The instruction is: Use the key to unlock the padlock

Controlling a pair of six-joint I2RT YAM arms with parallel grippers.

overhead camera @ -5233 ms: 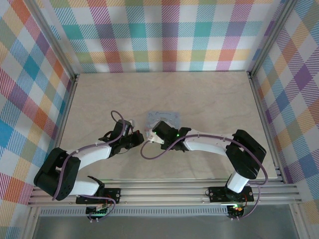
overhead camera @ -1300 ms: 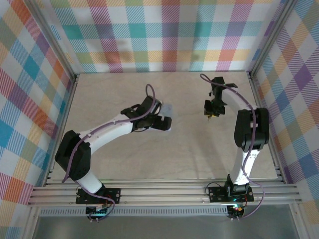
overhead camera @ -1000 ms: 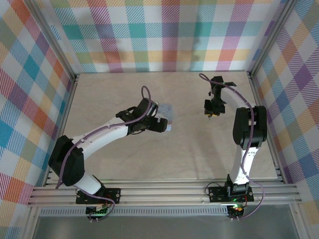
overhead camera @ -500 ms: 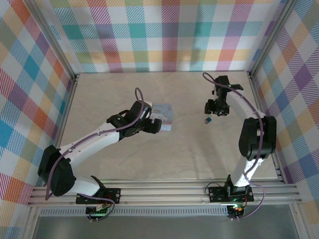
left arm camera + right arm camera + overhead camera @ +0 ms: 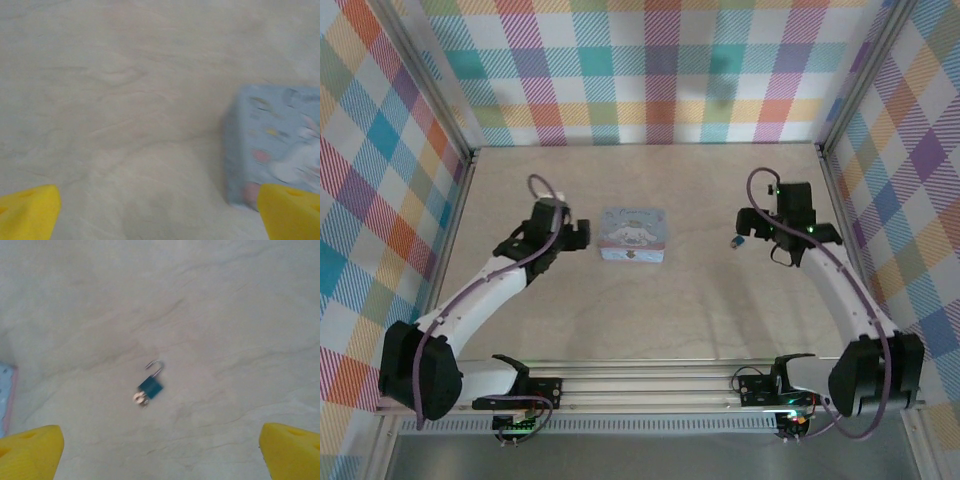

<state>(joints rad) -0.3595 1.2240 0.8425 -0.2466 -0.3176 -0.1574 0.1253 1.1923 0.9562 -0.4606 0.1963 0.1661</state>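
The padlock (image 5: 151,386) is a tiny teal lock lying flat on the table, its metal shackle (image 5: 156,367) curving up like a hook. A small pale key head (image 5: 138,398) sticks out of its lower end. From above the padlock (image 5: 734,241) lies just left of my right gripper (image 5: 757,227). That right gripper (image 5: 160,460) is open, its yellow fingertips (image 5: 31,450) wide apart and nothing between them, a little back from the lock. My left gripper (image 5: 577,236) is open beside the tin's left side, holding nothing.
A pale blue cartoon-printed tin (image 5: 633,234) sits mid-table; its corner (image 5: 272,145) shows just inside my left gripper's right fingertip (image 5: 290,212). Plaid walls and metal rails (image 5: 835,200) enclose the beige table (image 5: 670,310).
My right gripper has opened and let go of the padlock, which now lies on the table. Both arms have lifted; the left gripper has come off the tin.
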